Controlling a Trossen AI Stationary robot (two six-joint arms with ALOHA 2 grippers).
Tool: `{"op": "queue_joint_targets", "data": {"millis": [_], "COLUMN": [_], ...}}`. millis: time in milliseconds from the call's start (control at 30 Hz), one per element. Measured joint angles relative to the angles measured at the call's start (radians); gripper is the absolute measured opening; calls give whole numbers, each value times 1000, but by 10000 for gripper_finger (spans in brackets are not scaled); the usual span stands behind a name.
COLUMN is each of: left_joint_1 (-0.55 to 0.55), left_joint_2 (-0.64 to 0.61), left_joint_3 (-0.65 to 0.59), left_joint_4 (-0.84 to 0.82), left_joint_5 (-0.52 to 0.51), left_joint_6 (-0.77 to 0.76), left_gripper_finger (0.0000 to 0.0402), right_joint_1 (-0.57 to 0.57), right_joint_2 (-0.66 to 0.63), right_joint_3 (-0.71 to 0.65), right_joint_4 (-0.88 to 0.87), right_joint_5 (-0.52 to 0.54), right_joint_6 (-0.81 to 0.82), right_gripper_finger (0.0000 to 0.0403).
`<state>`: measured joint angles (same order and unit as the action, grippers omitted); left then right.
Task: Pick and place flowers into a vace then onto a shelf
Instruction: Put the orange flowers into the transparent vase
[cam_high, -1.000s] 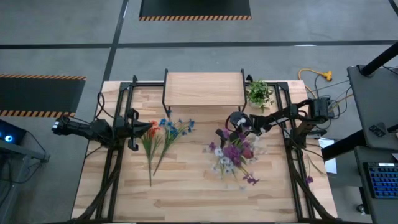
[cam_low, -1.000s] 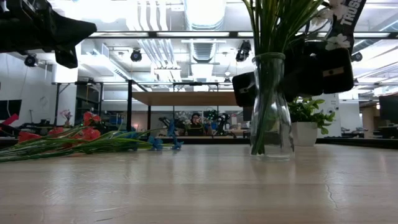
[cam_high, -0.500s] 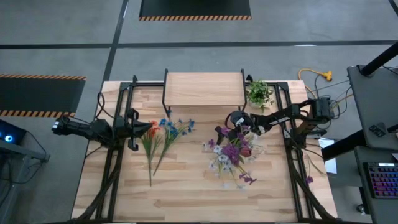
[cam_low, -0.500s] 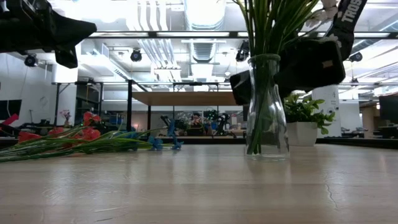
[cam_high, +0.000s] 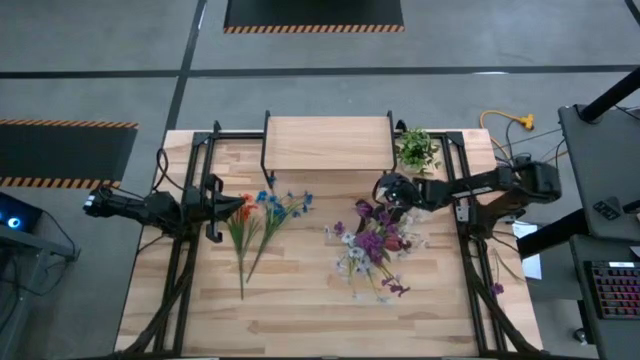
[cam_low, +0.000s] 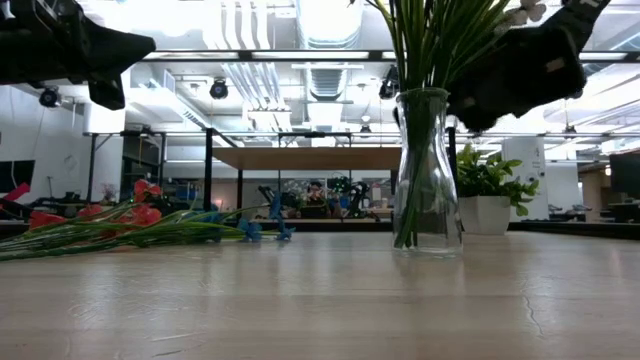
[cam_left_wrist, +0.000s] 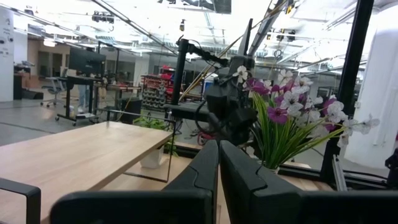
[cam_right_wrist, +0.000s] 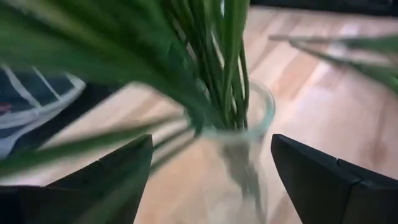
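The table (cam_high: 300, 300) fills the high view, and the shelf (cam_high: 327, 142) sits at its far edge with nothing on its board, so the last step is not yet done. Near the middle, toward the right, stands the vase (cam_low: 426, 170), upright on the tabletop in front of the shelf, with a bunch of purple and white flowers (cam_high: 372, 245) in it; their green stems run down into the glass in the low view. That part of the job looks done.

Over on the left lies a second bunch of flowers (cam_high: 262, 215), red, orange and blue, flat on the wood and not in the vase. So roughly half the picking is left, I'd say, plus the lift onto the shelf.

The right gripper (cam_right_wrist: 208, 171) hangs above the vase mouth, fingers spread wide on either side of the stems, gripping nothing. The left gripper (cam_left_wrist: 219, 168) hovers at the table's left edge, by the heads of the loose bunch, its fingers pressed together and empty.

A small potted plant (cam_high: 417, 150) stands beside the shelf's right end, out of play.
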<state>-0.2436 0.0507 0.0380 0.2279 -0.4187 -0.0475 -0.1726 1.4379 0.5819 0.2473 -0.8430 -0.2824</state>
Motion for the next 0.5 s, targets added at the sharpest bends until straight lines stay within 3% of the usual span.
{"op": "queue_joint_targets", "data": {"millis": [200,367,500], "left_joint_1": [0,0,0], "left_joint_2": [0,1,0], "left_joint_3": [0,0,0], "left_joint_4": [-1,-1,0], "left_joint_5": [0,0,3], "left_joint_6": [0,0,0], "left_gripper_finger": [0,0,0], "right_joint_1": [-1,-6,-7], "right_joint_2": [-122,-223,-307], "right_joint_3": [-14,-40,-81], "right_joint_4": [-143,-236,-296], "right_joint_5": [111,267,297], "right_joint_6": [-15,4,33], "right_gripper_finger": [315,308,301]}}
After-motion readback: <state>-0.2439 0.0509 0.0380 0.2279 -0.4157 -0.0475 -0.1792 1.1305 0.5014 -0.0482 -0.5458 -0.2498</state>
